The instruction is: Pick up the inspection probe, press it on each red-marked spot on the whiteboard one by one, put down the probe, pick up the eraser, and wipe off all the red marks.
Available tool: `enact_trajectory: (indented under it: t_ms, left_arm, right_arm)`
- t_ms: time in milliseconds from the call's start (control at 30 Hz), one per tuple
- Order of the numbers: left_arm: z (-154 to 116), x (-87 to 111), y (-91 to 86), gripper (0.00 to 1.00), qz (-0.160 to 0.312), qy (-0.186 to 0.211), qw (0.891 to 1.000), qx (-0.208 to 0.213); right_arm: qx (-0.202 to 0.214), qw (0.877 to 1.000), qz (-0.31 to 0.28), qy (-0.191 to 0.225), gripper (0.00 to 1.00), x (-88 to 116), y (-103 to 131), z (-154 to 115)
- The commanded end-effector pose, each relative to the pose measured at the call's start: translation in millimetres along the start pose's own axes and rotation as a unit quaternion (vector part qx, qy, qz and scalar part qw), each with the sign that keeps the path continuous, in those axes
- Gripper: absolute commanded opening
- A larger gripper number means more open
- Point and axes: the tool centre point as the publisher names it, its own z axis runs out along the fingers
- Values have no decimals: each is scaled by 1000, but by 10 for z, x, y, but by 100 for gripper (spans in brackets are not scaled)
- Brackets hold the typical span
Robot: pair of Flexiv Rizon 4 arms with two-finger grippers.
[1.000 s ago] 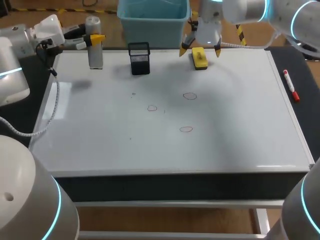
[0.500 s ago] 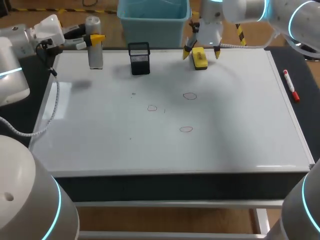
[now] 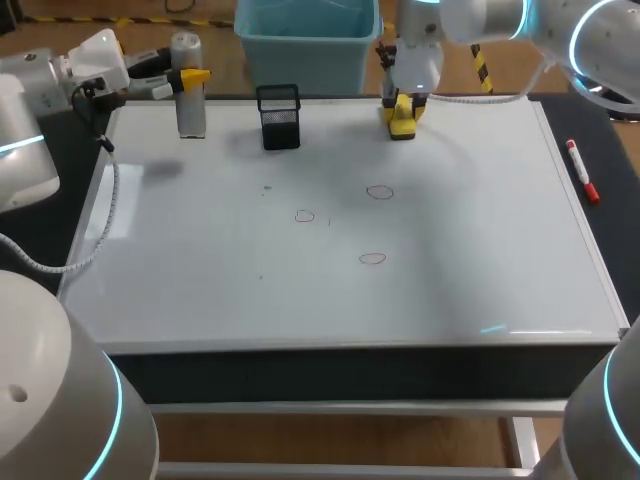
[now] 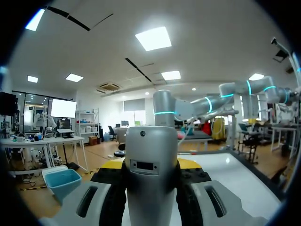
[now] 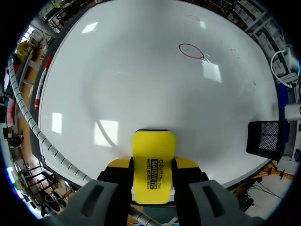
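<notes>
At the whiteboard's [image 3: 200, 280] far edge, the yellow eraser [image 5: 154, 167] sits with the right gripper [image 3: 403, 106] closed on its two long sides. The main risk, as I judge it, is that the fingers hold only the long sides. Pressing down through a wipe could tilt the block or let it slip, and the three red rings [image 3: 380, 192] would be smeared rather than cleared. A wide sweep might also knock the black mesh pen holder [image 3: 279, 118] nearby. The eraser is a small rounded block with a black printed label on top. At the far left corner the left gripper [image 4: 150, 165] clasps the upright grey inspection probe [image 3: 188, 95].
</notes>
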Motion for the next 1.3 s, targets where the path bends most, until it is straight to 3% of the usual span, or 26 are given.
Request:
enact_trajectory:
  t_ms: [33,433,1300]
  left_arm:
    - [6,8,-10,0,1,-2,1000,0]
    - [6,8,-10,0,1,-2,1000,0]
    - [6,8,-10,0,1,-2,1000,0]
  right_arm:
    - [2,1000,21,2,0,44,10,-30]
    - [37,994,97,17,0,288,274,-368]
    - [62,971,231,18,0,1381,1339,-628]
